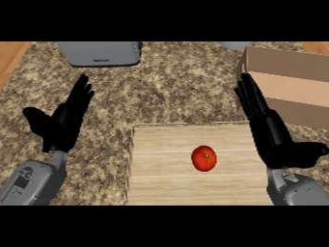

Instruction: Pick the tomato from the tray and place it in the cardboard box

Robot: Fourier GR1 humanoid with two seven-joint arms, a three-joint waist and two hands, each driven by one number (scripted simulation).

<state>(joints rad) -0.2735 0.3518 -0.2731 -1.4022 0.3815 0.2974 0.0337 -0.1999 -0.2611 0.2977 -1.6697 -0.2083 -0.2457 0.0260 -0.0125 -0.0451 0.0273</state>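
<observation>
The tomato [204, 158] lay near the middle of the tray [159, 144], untouched. The right hand [270, 130] hung over the tray's right edge, fingers [249, 95] straight; the left hand [63, 120], also open, stood left of the tray. Light, smooth, probably bruisable, the tomato wanted cupping round its sides.

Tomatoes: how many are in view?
1. The tomato lies on the wooden tray, near its middle. None shows in the cardboard box, which is partly out of view.

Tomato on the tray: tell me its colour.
The tomato is red, lying on the light wooden tray; the head view shows it best.
</observation>
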